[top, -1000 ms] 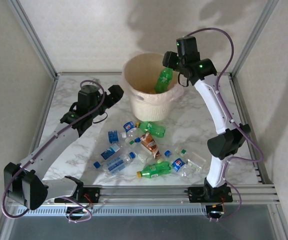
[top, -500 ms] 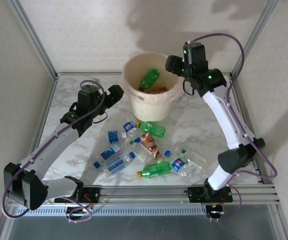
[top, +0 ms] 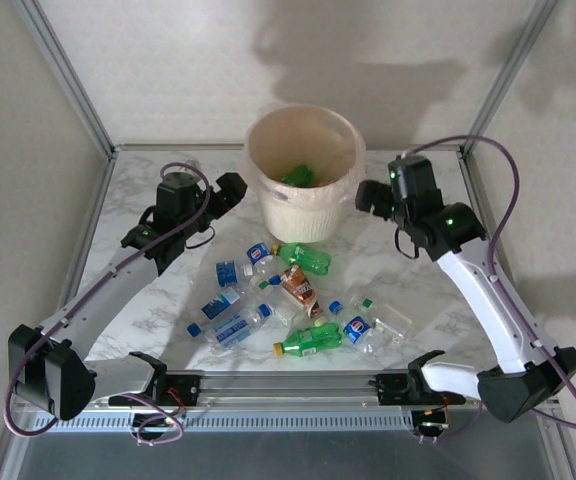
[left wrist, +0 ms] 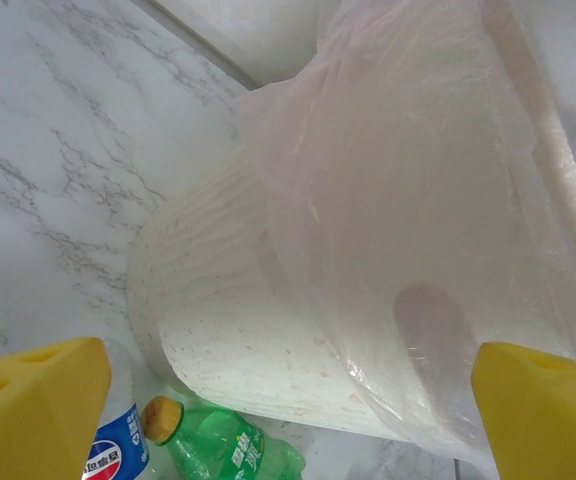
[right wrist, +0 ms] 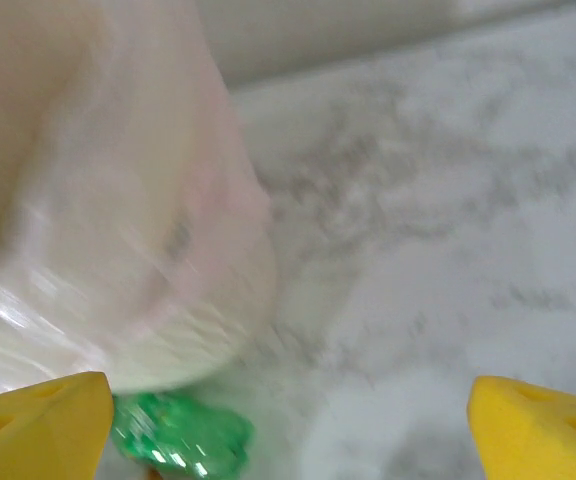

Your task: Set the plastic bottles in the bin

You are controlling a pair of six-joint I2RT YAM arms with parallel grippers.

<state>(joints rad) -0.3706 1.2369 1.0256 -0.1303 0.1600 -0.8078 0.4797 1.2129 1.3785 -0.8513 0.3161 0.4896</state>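
The bin stands at the back middle of the table, with a green bottle lying inside it. Several crushed plastic bottles lie in front of it: a green one, a brown-orange one, a clear blue-labelled one and a green one with a yellow cap. My left gripper hovers open just left of the bin. In the left wrist view it faces the bin wall, a green bottle and a blue-labelled bottle. My right gripper is open and empty, right of the bin.
In the blurred right wrist view, the yellow fingertips stand wide apart over bare marble, with the bin's lined wall at left and a green bottle at its foot. Metal frame posts edge the table.
The right gripper let go of the green bottle, which dropped into the bin. That arm then swung down to the bin's right side with its jaws open. The left arm stayed still.
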